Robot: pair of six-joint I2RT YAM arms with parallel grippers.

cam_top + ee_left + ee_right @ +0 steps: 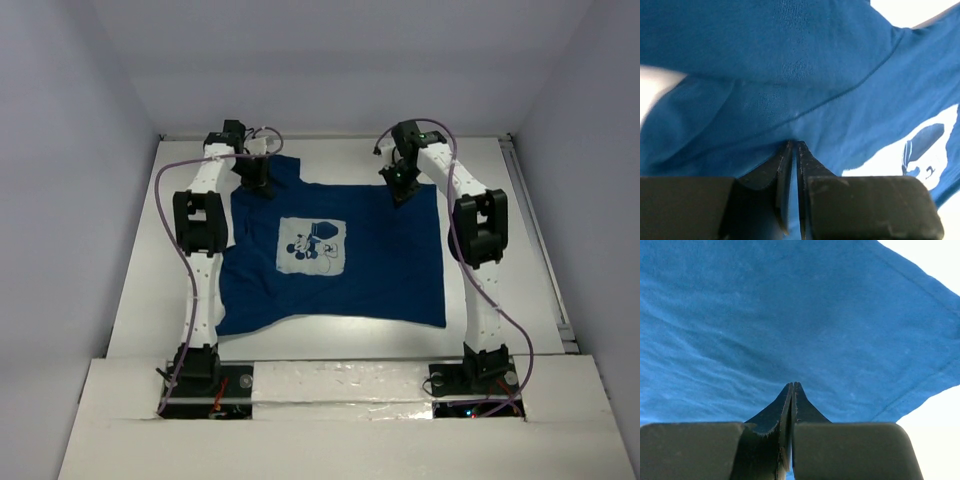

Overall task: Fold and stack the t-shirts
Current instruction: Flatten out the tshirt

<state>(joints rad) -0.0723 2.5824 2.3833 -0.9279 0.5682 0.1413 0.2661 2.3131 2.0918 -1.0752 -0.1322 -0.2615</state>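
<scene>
**A:** Closest in is the left tool (pixel 794 144). Its black jaws are clenched to a hairline with blue cloth lying flat beneath them, so it is not grasping the t-shirt (pixel 790 60).

**B:** And the right tool (pixel 792 384)?

**A:** Its own wrist view shows it closed and empty above the cloth too, near a hemmed corner, with white counter (pixel 940 440) just beyond.

**B:** Neither wrist view says where on the shirt.

**A:** The top view does. The t-shirt lies spread on the counter between the two arms. Both tools sit at its far edge, the left at the far-left corner and the right at the far-right corner.

**B:** The print (pixel 312 245)?

**A:** From above it is whole, pale and mid-shirt. The left wrist catches one edge of it, and the right wrist sees only plain blue.
</scene>
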